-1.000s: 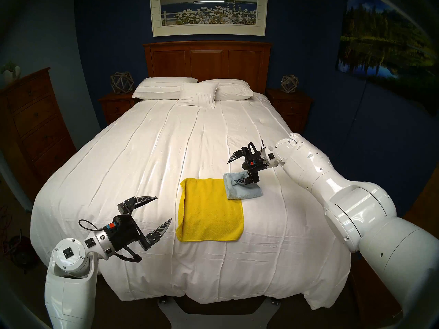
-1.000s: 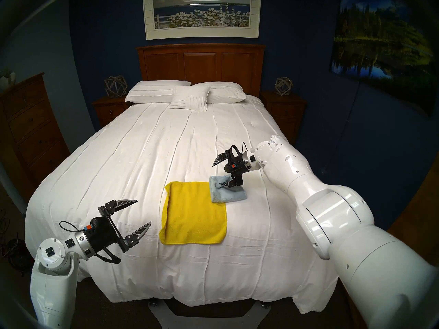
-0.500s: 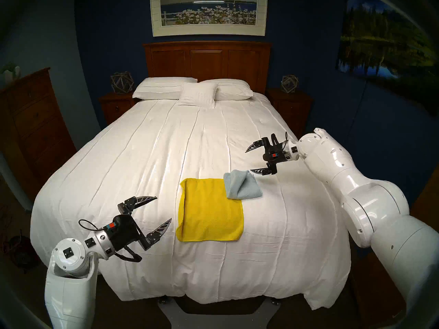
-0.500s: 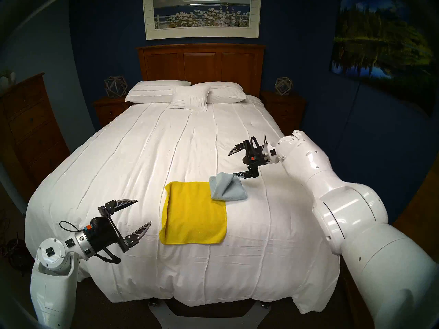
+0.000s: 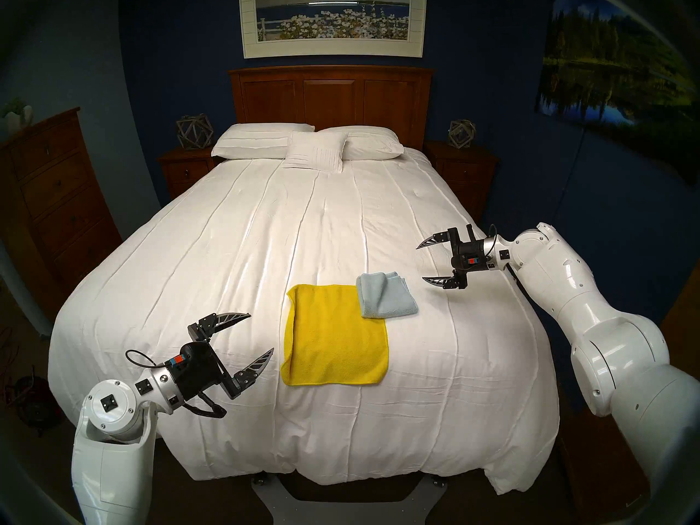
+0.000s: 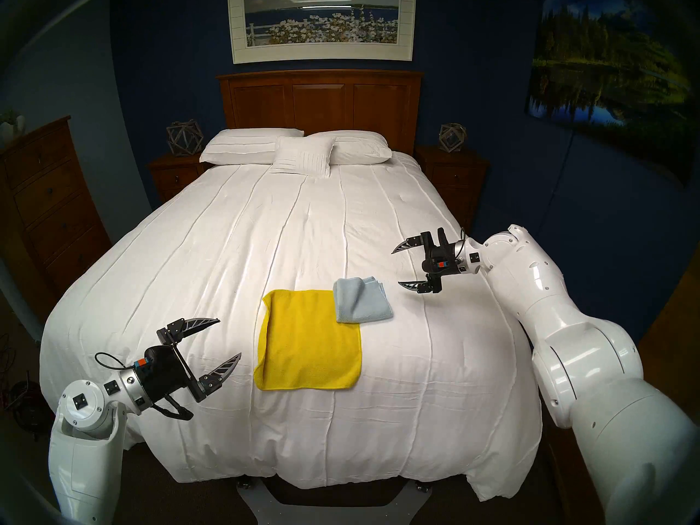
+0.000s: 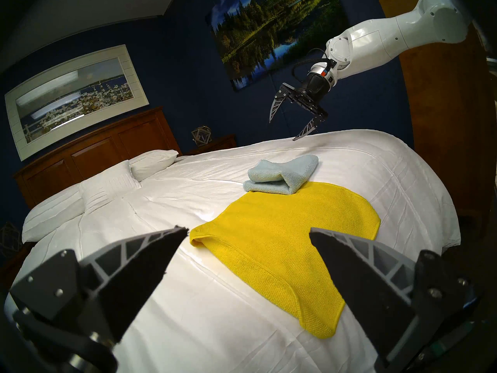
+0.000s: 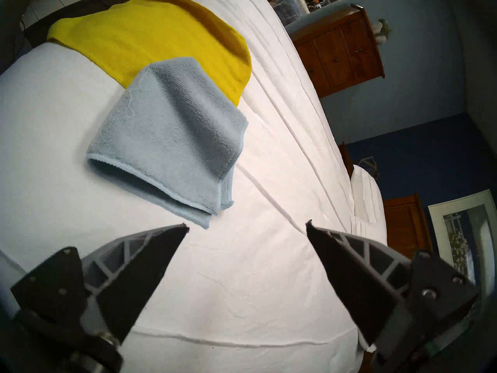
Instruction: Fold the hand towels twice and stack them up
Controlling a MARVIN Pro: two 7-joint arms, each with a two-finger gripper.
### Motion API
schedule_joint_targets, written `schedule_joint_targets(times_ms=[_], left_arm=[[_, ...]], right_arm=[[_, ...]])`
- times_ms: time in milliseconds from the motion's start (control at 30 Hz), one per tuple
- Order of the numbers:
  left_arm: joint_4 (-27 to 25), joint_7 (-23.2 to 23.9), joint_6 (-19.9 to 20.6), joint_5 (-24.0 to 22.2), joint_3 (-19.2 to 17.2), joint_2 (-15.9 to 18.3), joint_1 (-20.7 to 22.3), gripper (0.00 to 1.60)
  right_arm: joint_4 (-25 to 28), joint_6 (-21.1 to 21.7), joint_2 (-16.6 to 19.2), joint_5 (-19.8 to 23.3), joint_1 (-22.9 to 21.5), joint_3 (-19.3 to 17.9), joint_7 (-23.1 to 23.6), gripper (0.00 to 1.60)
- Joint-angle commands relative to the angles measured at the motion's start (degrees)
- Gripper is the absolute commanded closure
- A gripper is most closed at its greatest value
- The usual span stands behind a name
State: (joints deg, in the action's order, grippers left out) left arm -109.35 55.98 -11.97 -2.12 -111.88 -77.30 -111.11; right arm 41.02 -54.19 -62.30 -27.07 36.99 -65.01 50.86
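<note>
The bright yellow hand towel (image 5: 335,338) lies flat on the white bedspread (image 5: 227,247), its left edge turned over. The pale grey-blue hand towel (image 5: 386,295) lies folded small, overlapping the yellow towel's far right corner; it also shows in the right wrist view (image 8: 172,138) and the left wrist view (image 7: 282,176). My right gripper (image 5: 420,263) is open and empty, hovering to the right of the grey-blue towel and apart from it. My left gripper (image 5: 261,333) is open and empty, just left of the yellow towel (image 7: 282,243).
White pillows (image 5: 303,145) lie at the head of the bed under a wooden headboard (image 5: 329,96). Nightstands (image 5: 185,172) flank the bed. A wooden dresser (image 5: 49,202) stands at the left. The bedspread drops off at the foot near me.
My right gripper drew its finger out of the grey-blue towel's fold and pulled back to the right, staying open. The towel settled with a raised fold. The left arm has not moved.
</note>
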Motion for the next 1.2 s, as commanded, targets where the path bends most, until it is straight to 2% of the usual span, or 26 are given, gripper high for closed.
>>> schedule_joint_targets(times_ms=[0, 67, 233, 367, 433, 633, 667, 733, 800, 867, 1033, 1067, 1167], left_arm=[[-0.73, 0.09, -0.11, -0.16, -0.09, 0.07, 0.07, 0.00], [-0.73, 0.11, -0.12, -0.14, -0.10, 0.05, 0.08, 0.00], [-0.76, 0.15, -0.12, -0.13, -0.13, 0.01, 0.08, 0.00], [-0.82, 0.21, -0.11, -0.12, -0.17, -0.02, 0.06, 0.00], [-0.85, 0.23, -0.10, -0.12, -0.19, -0.04, 0.05, 0.00], [-0.93, 0.31, -0.07, -0.12, -0.24, -0.10, 0.02, 0.00], [-0.95, 0.32, -0.06, -0.12, -0.25, -0.11, 0.01, 0.00], [-1.00, 0.35, -0.04, -0.12, -0.28, -0.13, -0.01, 0.00], [-1.05, 0.37, -0.02, -0.11, -0.30, -0.15, -0.03, 0.00], [-1.08, 0.40, 0.00, -0.11, -0.32, -0.18, -0.04, 0.00], [-1.10, 0.45, 0.02, -0.09, -0.36, -0.23, -0.04, 0.00], [-1.11, 0.46, 0.02, -0.08, -0.37, -0.24, -0.03, 0.00], [-1.12, 0.49, 0.03, -0.06, -0.39, -0.27, -0.03, 0.00]], right_arm=[[5.87, -0.81, 2.99, 3.13, 3.84, 0.81, 4.76, 0.00], [9.04, -0.81, 4.03, 4.03, 6.51, 1.75, 4.53, 0.00], [11.68, -0.81, 5.16, 5.33, 8.33, 3.55, 4.44, 0.00], [16.46, -0.23, 7.24, 6.48, 10.85, 5.47, 4.69, 0.00], [16.06, 0.15, 7.32, 7.07, 10.71, 6.42, 4.48, 0.00], [22.20, 4.83, 10.07, 9.90, 12.92, 8.04, 5.68, 0.00], [21.49, 5.25, 9.89, 10.28, 12.59, 8.51, 6.04, 0.00], [23.82, 8.78, 10.67, 10.75, 13.49, 8.67, 7.10, 0.00], [25.31, 10.37, 10.71, 11.04, 14.29, 7.81, 7.42, 0.00], [26.89, 12.89, 10.51, 10.45, 14.81, 6.74, 7.41, 0.00], [26.62, 17.98, 8.64, 9.50, 14.03, 5.31, 7.09, 0.00], [27.19, 20.49, 8.58, 9.02, 13.83, 5.40, 7.05, 0.00], [26.31, 21.95, 7.66, 8.23, 12.96, 5.20, 6.90, 0.00]])
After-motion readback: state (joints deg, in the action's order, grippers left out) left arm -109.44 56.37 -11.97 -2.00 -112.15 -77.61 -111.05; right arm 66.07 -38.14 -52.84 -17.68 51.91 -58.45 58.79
